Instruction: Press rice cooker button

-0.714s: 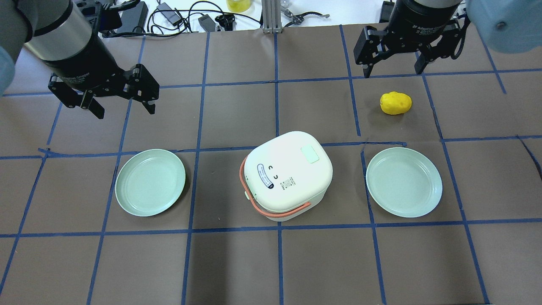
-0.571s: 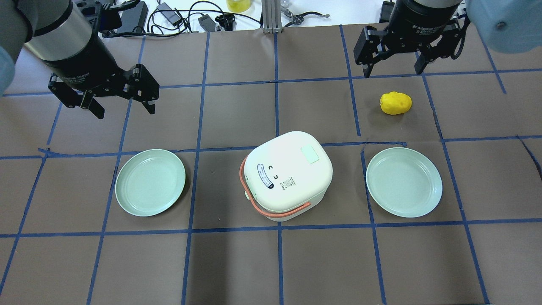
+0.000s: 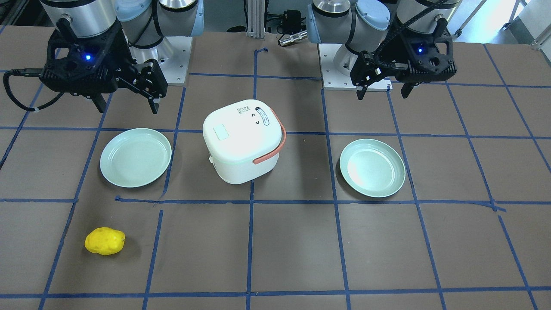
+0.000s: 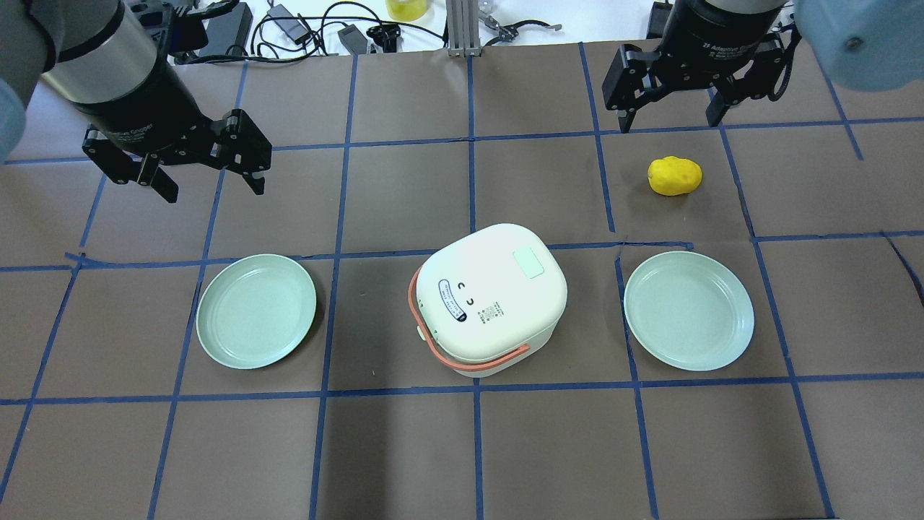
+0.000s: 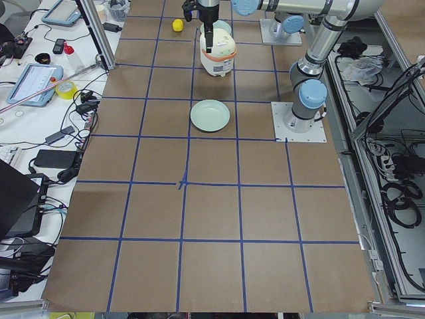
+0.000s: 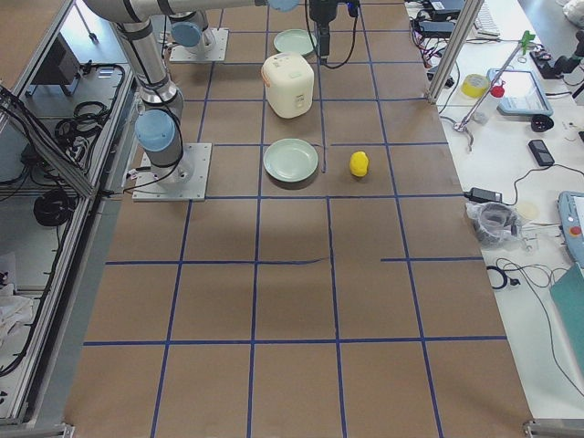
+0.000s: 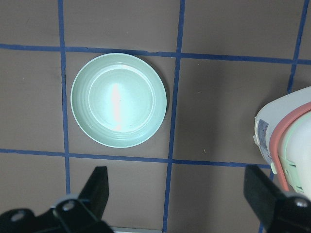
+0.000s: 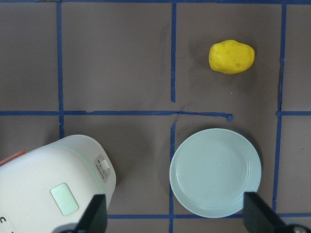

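The white rice cooker [image 4: 491, 300] with an orange handle stands at the table's middle. Its pale green button [image 4: 528, 263] sits on the lid, and also shows in the front-facing view [image 3: 223, 132] and the right wrist view [image 8: 64, 199]. My left gripper [image 4: 214, 191] is open and empty, hovering far back-left of the cooker. My right gripper [image 4: 670, 124] is open and empty, hovering far back-right. Both stand well apart from the cooker. The left wrist view shows only the cooker's edge [image 7: 286, 150].
A pale green plate [image 4: 256, 310] lies left of the cooker and another [image 4: 689, 310] lies right of it. A yellow potato [image 4: 674, 175] lies just in front of my right gripper. Cables and tools lie beyond the table's far edge.
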